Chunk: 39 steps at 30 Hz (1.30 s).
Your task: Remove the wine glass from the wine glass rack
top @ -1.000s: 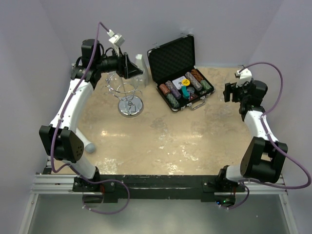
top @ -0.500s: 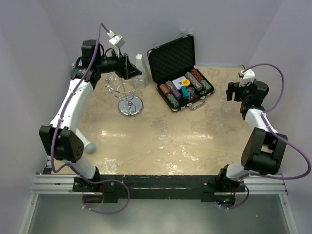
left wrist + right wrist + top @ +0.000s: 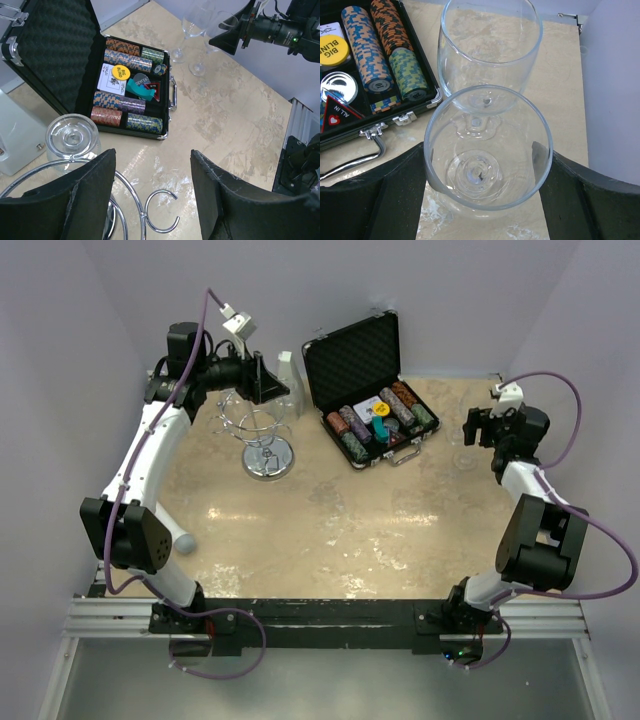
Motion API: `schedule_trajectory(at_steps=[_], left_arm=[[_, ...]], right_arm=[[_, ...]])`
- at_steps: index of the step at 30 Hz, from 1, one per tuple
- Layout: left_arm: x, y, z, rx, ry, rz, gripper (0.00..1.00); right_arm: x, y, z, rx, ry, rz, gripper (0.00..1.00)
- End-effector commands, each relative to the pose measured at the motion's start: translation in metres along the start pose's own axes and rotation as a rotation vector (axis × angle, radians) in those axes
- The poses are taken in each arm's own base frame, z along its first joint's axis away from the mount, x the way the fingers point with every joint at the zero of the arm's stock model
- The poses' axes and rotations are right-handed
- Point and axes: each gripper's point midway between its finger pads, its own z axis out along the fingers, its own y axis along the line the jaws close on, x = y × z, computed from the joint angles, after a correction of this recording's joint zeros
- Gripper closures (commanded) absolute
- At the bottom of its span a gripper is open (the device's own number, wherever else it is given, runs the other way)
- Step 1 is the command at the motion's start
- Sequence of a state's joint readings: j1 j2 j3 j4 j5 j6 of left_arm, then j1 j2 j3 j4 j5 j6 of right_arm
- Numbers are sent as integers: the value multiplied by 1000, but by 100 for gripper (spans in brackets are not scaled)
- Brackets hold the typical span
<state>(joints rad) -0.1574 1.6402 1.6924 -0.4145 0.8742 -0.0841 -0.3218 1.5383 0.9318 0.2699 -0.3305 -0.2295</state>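
The chrome wine glass rack (image 3: 262,435) stands at the back left on its round mirrored base. My left gripper (image 3: 272,380) hovers open just above its wire loops (image 3: 144,214). In the left wrist view the gripper (image 3: 152,155) is empty, and a wine glass (image 3: 72,136) hangs foot-up on the rack beside the left finger. My right gripper (image 3: 478,428) at the far right is shut on the bowl of an upright wine glass (image 3: 470,175), its fingers (image 3: 405,190) against both sides. A second upright glass (image 3: 490,50) stands just beyond it.
An open black poker chip case (image 3: 375,390) sits at the back centre between the rack and the two glasses. A white box (image 3: 286,370) stands behind the rack. A small grey object (image 3: 186,543) lies by the left arm. Walls close in on both sides.
The right arm's elbow has folded in and its gripper has shifted slightly with the glass. The left arm and rack have not moved.
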Motion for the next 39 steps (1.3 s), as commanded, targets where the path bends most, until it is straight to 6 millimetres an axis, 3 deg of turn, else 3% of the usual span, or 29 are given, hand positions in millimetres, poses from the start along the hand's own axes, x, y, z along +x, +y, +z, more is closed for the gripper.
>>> schedule_trajectory(at_steps=[1, 5, 8, 18, 19, 29, 39], left_arm=[[-18, 0, -5, -4, -35, 54, 34], [-17, -1, -4, 5, -34, 52, 35], [-16, 0, -3, 10, -32, 49, 35], [-15, -3, -3, 29, -32, 46, 35], [-14, -2, -2, 30, -30, 43, 35], [-13, -5, -3, 38, -29, 43, 35], [-15, -5, -7, 24, -42, 57, 35]], right_arm=[[-40, -13, -3, 48, -111, -23, 49], [-35, -17, -6, 71, -92, -25, 42], [-28, -21, -8, 97, -71, -13, 29], [-18, -18, -11, 106, -46, 21, 16], [-17, -19, -11, 110, -44, 27, 1], [-20, -20, -14, 120, -38, 31, 1], [-48, -26, -37, 169, -83, 30, 1]])
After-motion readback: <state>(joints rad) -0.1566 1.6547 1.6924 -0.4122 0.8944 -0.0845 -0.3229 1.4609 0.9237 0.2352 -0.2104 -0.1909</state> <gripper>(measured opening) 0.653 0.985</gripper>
